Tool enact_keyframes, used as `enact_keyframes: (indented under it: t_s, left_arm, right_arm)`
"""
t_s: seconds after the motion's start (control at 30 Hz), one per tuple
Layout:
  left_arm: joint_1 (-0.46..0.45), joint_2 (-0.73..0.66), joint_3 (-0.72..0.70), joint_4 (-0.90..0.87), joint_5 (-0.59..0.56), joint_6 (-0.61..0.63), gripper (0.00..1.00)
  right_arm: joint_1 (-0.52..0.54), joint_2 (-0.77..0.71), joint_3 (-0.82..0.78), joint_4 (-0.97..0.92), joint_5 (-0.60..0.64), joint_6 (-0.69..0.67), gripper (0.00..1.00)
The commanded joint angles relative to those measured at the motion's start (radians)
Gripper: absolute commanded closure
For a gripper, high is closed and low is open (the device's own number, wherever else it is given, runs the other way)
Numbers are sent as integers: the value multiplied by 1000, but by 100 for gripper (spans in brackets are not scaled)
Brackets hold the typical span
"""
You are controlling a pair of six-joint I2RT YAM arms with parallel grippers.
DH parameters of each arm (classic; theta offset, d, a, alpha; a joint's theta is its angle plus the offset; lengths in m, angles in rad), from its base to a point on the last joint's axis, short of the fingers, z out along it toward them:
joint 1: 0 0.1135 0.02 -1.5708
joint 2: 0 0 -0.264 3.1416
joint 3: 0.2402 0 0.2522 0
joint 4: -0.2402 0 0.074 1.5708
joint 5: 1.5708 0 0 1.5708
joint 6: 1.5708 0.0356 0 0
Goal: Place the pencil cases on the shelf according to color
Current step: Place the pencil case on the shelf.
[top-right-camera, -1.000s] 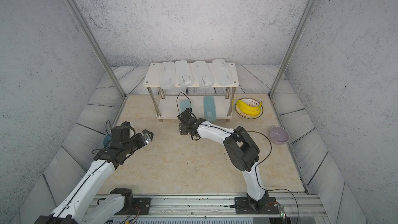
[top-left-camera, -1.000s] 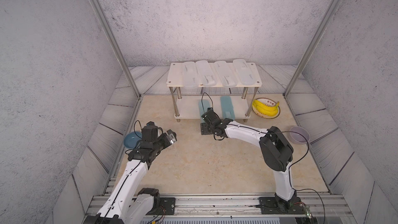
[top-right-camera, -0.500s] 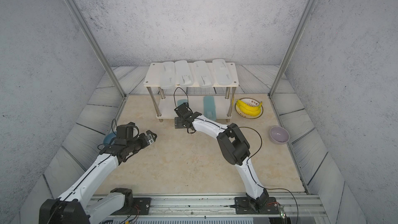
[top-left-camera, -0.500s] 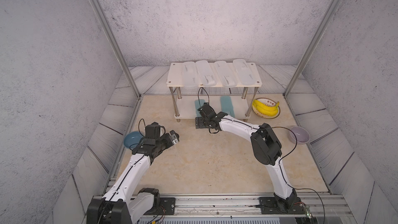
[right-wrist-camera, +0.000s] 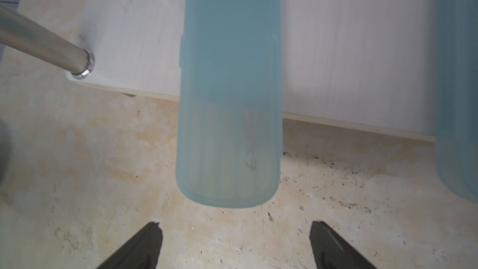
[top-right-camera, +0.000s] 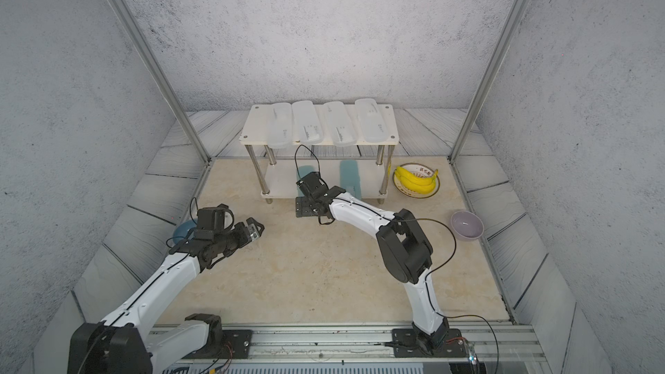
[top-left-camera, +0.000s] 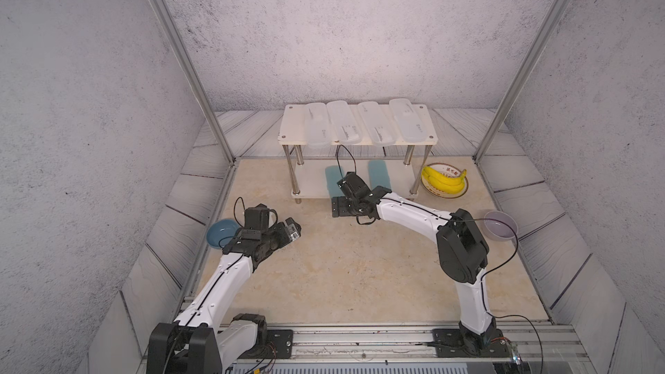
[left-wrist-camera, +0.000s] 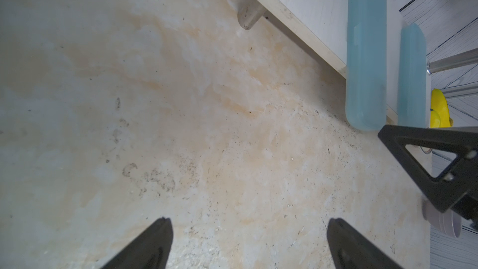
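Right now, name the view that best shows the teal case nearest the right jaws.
The right wrist view: the teal pencil case takes up the upper middle of the frame, its rounded end overhanging the shelf board's edge. In both top views the right arm hides part of it; the left wrist view shows it smaller.

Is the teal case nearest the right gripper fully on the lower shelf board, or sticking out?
Sticking out: the teal case lies flat on the lower board, its rounded end overhanging the front edge.

Four white cases (top-left-camera: 345, 127) atop shelf (top-left-camera: 290, 128); two teal cases (top-left-camera: 377, 174) below.
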Motion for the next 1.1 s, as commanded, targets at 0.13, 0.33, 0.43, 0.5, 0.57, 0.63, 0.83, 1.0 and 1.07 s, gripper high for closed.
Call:
enact_keyframes:
  t_s: [0.13,0.33,0.43,0.5,0.57,0.63,0.83,1.0,1.07]
  left_arm:
    - [-1,-22,27,-28,-10,33,0]
    - [-1,-19,24,-25,-6,35,0]
    - [-1,-19,19,-23,-7,34,0]
    - [-1,-17,20,-25,-8,34,0]
    - [-1,-18,20,-27,-10,38,0]
    - [-1,-20,23,-30,-15,42,0]
    - [-1,-11,18,-21,-8,43,0]
    - [-1,-4,21,-25,-4,47,0]
    - [-2,-8,19,-26,-11,47,0]
  right_arm:
    - [7,-97,-136,-13,33,-20,11]
    - [15,-117,-190,-1,23,-36,31]
    - [16,-100,-195,30,5,-39,58]
    - [17,-76,-181,50,-19,-49,70]
    - [17,-49,-158,70,-28,-51,77]
    - [17,-22,-125,80,-23,-58,81]
    - [17,85,11,69,-19,-102,87]
    - [15,147,85,72,-9,-128,88]
    - [15,173,121,72,-12,-136,88]
